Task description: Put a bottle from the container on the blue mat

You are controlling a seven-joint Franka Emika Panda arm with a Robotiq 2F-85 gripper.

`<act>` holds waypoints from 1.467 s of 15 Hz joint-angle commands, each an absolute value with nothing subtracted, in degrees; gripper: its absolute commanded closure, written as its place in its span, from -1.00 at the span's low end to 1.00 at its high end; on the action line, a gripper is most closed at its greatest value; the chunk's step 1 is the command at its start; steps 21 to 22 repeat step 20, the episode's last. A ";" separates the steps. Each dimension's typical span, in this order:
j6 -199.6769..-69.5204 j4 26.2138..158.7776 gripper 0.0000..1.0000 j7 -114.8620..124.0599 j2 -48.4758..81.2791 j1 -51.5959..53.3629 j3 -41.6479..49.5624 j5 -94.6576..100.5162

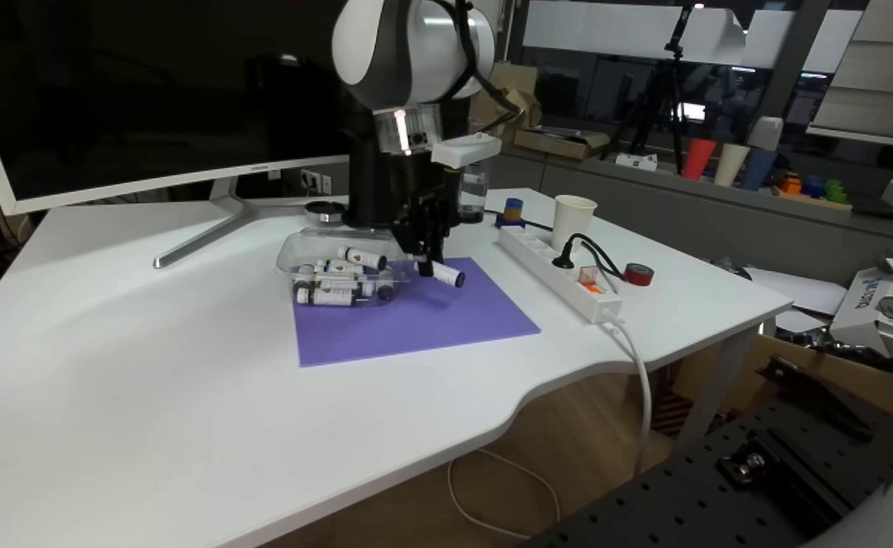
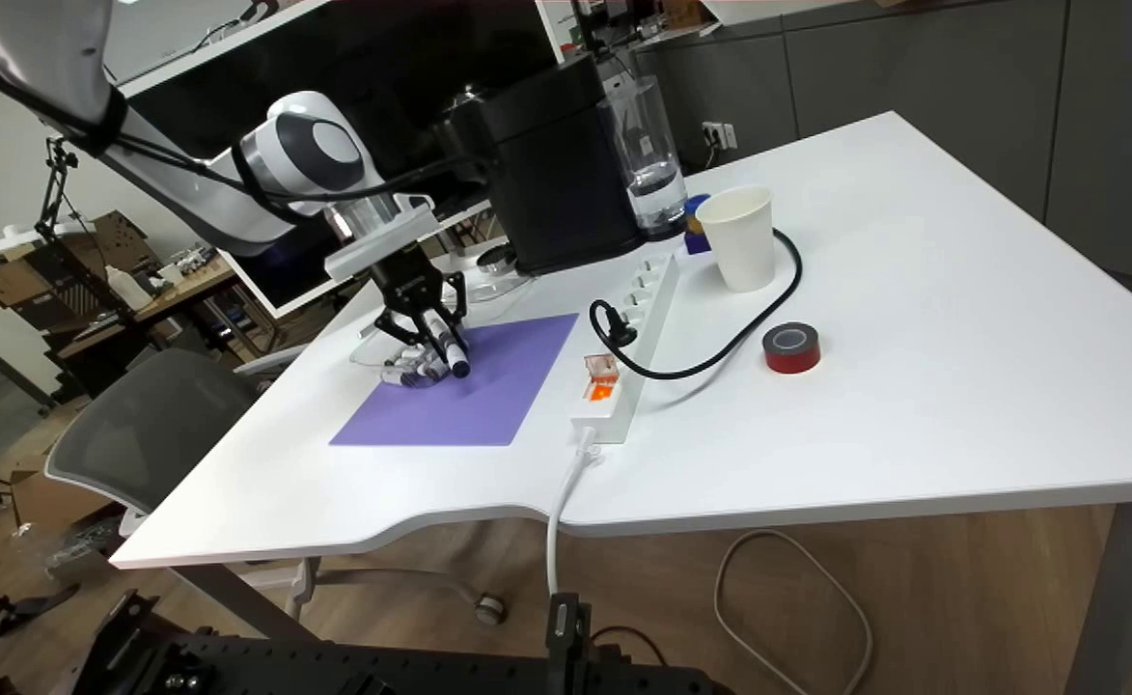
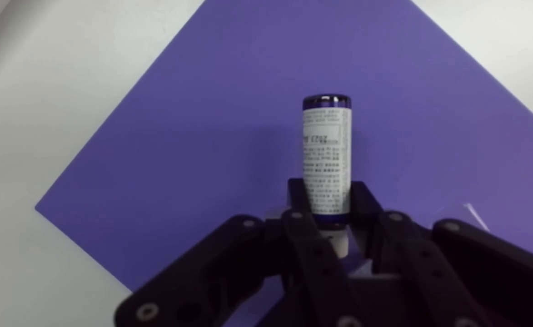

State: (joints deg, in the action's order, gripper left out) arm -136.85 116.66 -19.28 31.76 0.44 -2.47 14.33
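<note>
Plainly, the gripper (image 3: 329,197) is narrowed onto one bottle (image 3: 327,150), pressing the white label from both sides near one end. In an exterior view that bottle hangs tilted, its dark free end pointing right and slightly down, above the blue mat (image 1: 431,320). Just left of the gripper stands the container (image 1: 317,242), a see-through tub overlapping the far left part of the mat, with other bottles (image 1: 326,297) lying jumbled inside. On the white desk (image 1: 187,396), a power strip (image 1: 549,266) runs to the right of the mat. Beside its far half stands a paper cup (image 1: 572,221), and a red tape roll (image 1: 639,275) lies nearer and to the right. A tall black box (image 2: 561,174) stands beyond the mat, and a large monitor (image 1: 149,91), its screen dark, fills the far left.
</note>
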 commanded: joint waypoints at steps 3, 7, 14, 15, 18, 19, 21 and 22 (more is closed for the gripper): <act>-136.40 114.65 0.86 -17.19 33.55 0.17 -1.97 13.51; -136.22 114.43 -0.32 -17.17 33.71 -0.01 -1.92 12.70; -134.25 117.57 -1.00 -13.52 28.06 0.07 -1.78 10.17; -133.50 118.42 -1.00 -12.96 26.42 -0.11 -2.01 9.06; -132.51 120.92 -1.00 -11.86 21.62 0.27 -1.98 7.59; -132.64 121.83 -1.00 -11.52 20.04 0.49 -1.92 7.70; -132.31 122.44 -1.00 -11.25 18.69 0.63 -1.95 7.50; -132.31 122.44 -1.00 -11.25 18.69 0.63 -1.95 7.50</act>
